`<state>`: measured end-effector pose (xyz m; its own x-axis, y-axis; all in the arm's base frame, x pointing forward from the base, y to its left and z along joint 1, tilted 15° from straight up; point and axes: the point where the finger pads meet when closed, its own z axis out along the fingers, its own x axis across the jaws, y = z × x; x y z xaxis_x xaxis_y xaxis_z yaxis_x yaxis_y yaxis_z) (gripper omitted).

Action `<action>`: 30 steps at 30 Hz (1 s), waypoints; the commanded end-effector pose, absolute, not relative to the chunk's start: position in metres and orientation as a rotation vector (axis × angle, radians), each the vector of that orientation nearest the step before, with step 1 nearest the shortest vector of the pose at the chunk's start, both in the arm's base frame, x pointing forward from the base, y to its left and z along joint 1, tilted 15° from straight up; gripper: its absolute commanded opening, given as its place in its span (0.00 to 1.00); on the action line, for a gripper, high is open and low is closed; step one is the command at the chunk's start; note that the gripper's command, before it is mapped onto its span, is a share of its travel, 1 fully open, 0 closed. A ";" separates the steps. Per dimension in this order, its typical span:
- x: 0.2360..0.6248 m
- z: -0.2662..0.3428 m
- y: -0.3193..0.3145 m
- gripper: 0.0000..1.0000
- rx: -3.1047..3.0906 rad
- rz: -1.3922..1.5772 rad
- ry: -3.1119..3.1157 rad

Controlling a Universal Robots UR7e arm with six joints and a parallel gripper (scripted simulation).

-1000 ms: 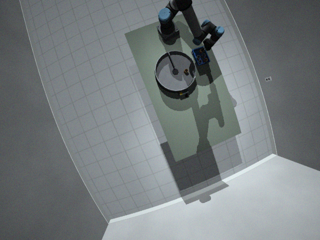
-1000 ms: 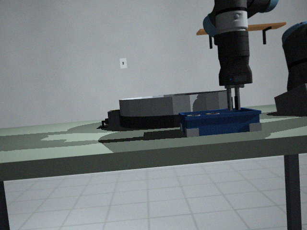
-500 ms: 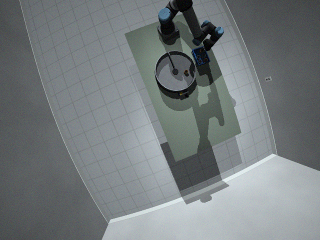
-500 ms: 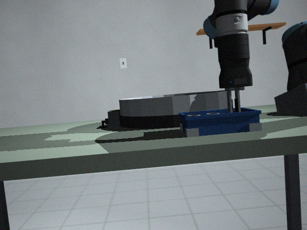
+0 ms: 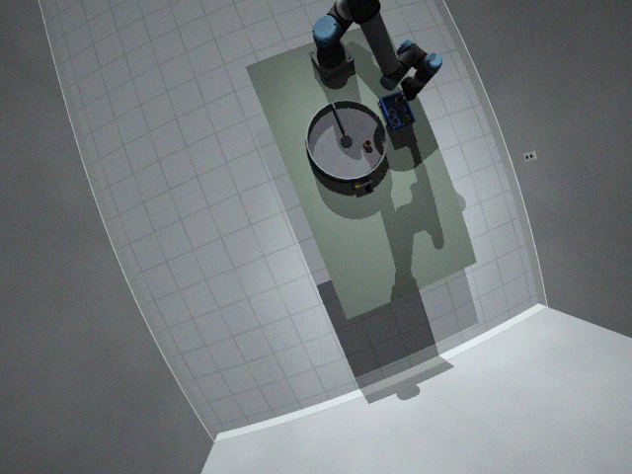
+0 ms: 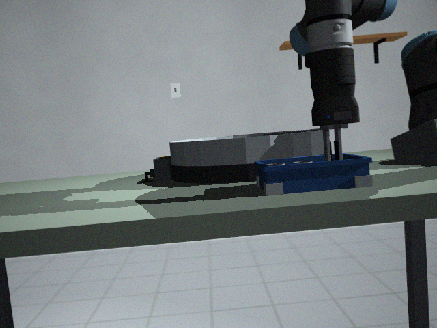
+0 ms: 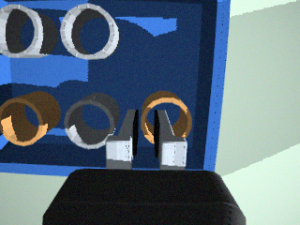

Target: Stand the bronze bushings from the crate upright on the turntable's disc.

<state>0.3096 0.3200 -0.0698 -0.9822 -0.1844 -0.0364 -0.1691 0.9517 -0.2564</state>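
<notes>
A bronze bushing (image 7: pixel 185 117) stands in the crate near its end wall, a short round sleeve with an open end up; its metal is warm orange-brown, bright along the lit rim and dark inside. The claw (image 5: pixel 410 95) (image 6: pixel 332 158) (image 7: pixel 145 124) is partly open and reaches down into the crate, its fingers narrowly apart; in the wrist view one finger overlaps this bushing's opening and the other lies between it and a dark grey steel bushing (image 7: pixel 89 137). The near side of the bronze rim shows between the fingers, and no firm grip is visible.

Past the grey one is a second bronze bushing (image 7: pixel 51 110), its wall brown and its rim catching light. Across the crate are two pale steel bushings, one whole (image 7: pixel 112 33) and one cut by the picture's edge (image 7: pixel 35 33), their rims faceted and whitish.

The blue crate (image 5: pixel 386 115) (image 6: pixel 310 180) (image 7: pixel 220 84) is rectangular, smooth, with straight walls and light grey blocks at its lower corners. Beside it, the round turntable (image 5: pixel 311 151) (image 6: pixel 212 153) has a grey wall over a black base. A further bronze bushing (image 5: pixel 367 141) is on its flat grey disc (image 5: pixel 332 160), apart from the dark round hub (image 5: pixel 346 141). Both stand on the matte green desk (image 5: pixel 356 245) (image 6: pixel 212 224) (image 7: pixel 267 94).
</notes>
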 end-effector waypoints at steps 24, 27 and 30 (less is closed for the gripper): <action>0.311 -0.082 0.317 0.36 -0.276 -0.390 3.043; 0.311 -0.087 0.316 0.36 -0.276 -0.390 3.043; 0.312 -0.090 0.315 0.36 -0.276 -0.390 3.043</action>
